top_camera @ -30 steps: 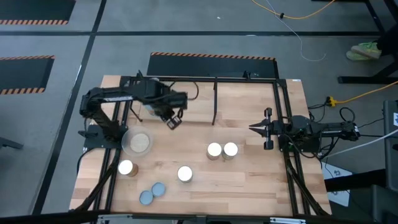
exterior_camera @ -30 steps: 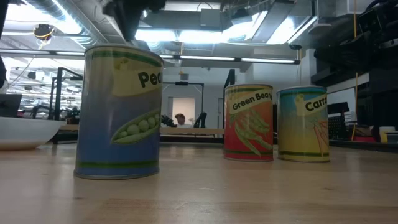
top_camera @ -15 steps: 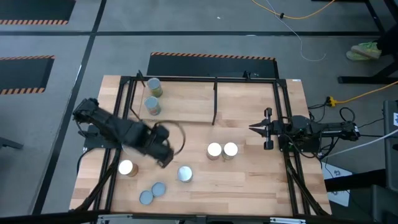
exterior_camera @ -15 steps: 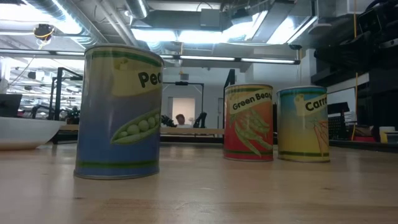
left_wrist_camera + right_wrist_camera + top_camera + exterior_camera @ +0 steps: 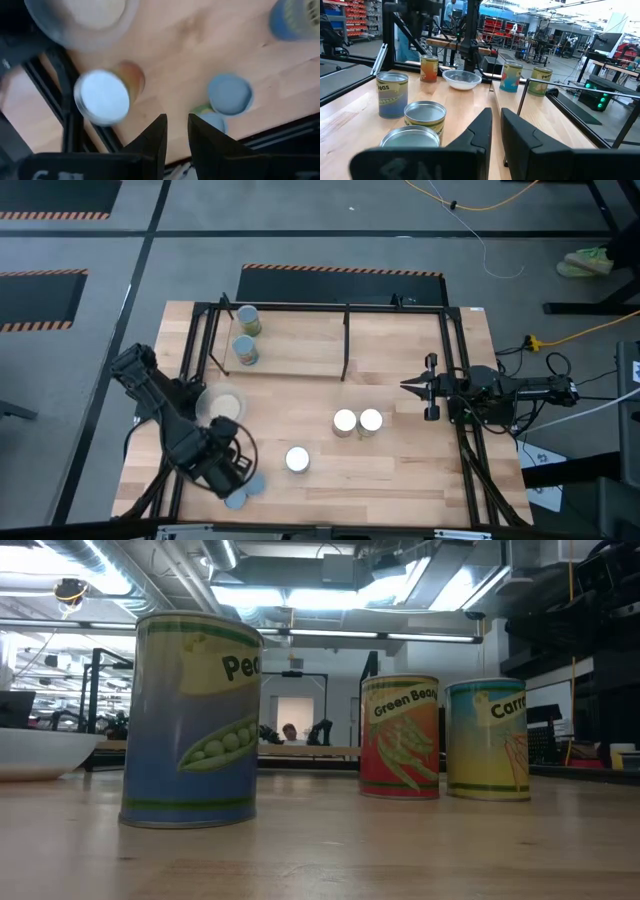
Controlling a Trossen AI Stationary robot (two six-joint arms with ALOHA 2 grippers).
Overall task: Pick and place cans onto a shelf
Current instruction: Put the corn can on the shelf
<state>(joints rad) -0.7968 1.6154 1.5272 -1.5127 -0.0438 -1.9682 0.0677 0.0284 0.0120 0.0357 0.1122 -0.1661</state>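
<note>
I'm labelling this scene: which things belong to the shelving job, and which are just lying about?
Job: peas can, green beans can, carrots can, two cans already on the shelf, left gripper.
Lying about: pale bowl; right gripper waiting.

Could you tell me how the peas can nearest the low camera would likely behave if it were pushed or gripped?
The peas can stands upright on a flat base, taller than wide, so a high push might tip it. Tipped, its round wall would probably roll. Its glossy label may be slippery for a pincer.

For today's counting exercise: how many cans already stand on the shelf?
2: a green can in the shelf's back left corner, and a blue can just in front of it. None appears hidden.
</note>
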